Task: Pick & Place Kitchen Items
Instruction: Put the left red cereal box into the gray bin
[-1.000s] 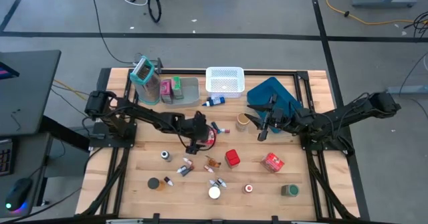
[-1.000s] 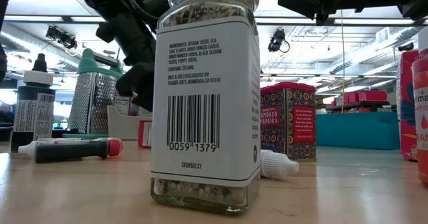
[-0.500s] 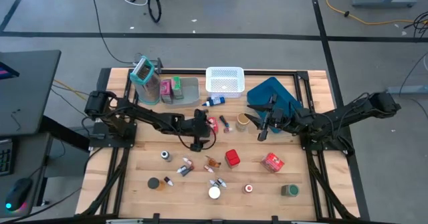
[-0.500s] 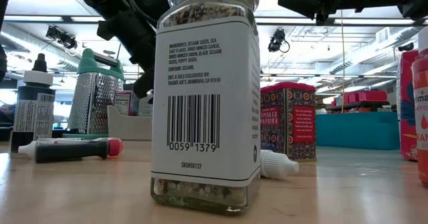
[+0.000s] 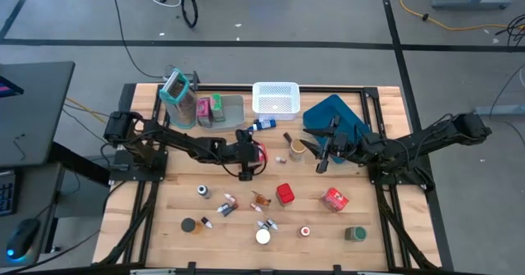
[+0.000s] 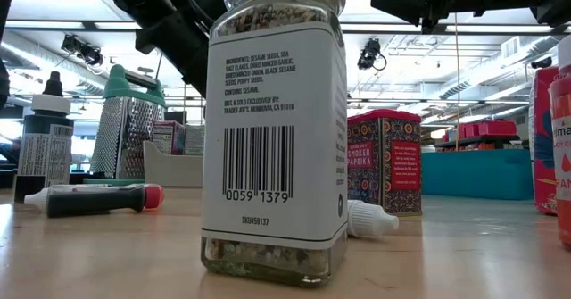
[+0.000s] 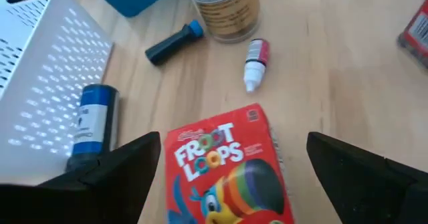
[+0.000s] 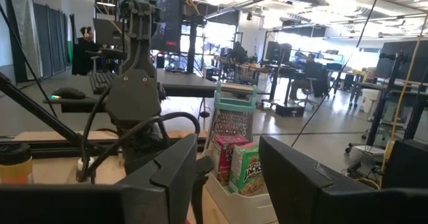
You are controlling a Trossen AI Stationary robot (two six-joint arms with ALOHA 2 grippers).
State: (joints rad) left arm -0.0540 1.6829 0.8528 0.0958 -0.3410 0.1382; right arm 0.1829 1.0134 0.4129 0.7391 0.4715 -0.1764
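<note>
A white mesh basket (image 5: 275, 98) sits beside a blue tray (image 5: 338, 113) — a box grater (image 5: 175, 86) stands far left.

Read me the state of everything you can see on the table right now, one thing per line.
Left gripper: open, fingers spread either side of the carton.
Froot Loops carton: lying flat, face up.
Right gripper: open, holding nothing.
Seasoning jar: standing upright.
Paprika tin: standing upright.
Dropper bottle: lying on its side.
Blue-capped tube: lying on its side.
</note>
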